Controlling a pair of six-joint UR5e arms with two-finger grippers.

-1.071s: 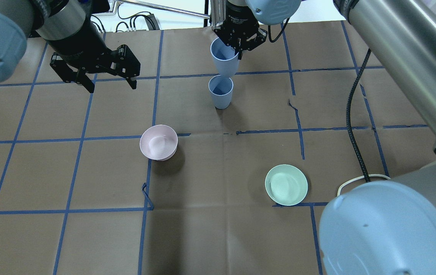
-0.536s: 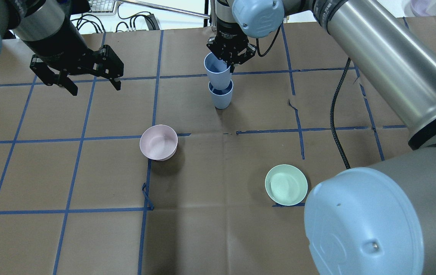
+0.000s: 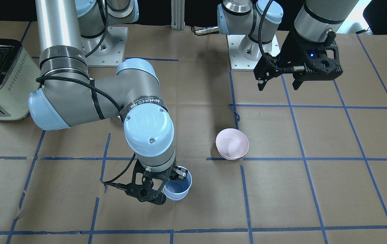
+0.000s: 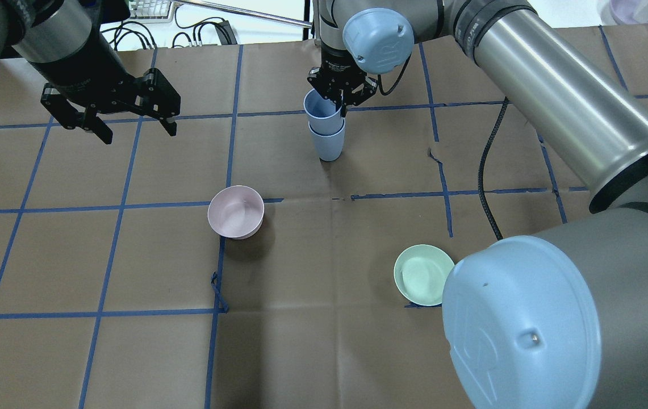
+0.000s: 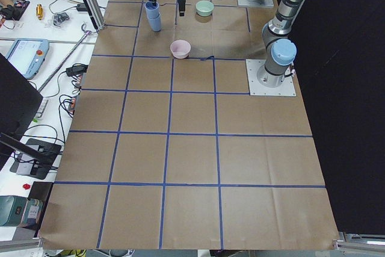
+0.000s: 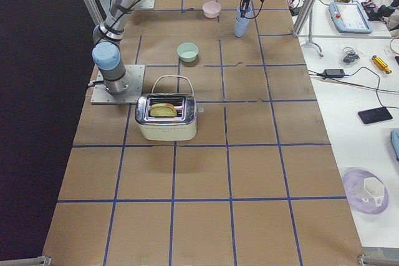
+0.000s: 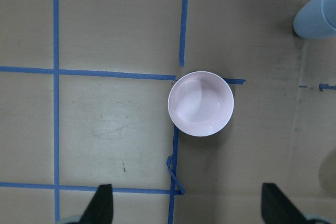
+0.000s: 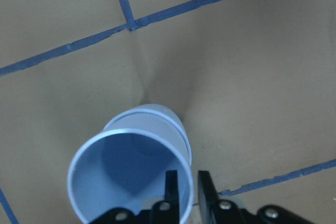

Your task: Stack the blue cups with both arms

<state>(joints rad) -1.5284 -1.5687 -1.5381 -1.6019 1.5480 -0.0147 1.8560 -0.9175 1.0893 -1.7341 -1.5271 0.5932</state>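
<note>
Overhead, the right arm's elbow cap (image 4: 519, 324) covered the right edge of the mint-green bowl (image 4: 417, 275). From the front, that arm's gripper hid part of the blue cups (image 3: 181, 189). The left wrist view's edges cut off the cups and all but the tips of the left fingers (image 7: 102, 205). Side views showed the fingers too small to judge.

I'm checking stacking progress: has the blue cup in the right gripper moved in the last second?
Yes. The held cup has dropped into the standing cup, which stayed put; earlier it hung above that cup's rim.
</note>
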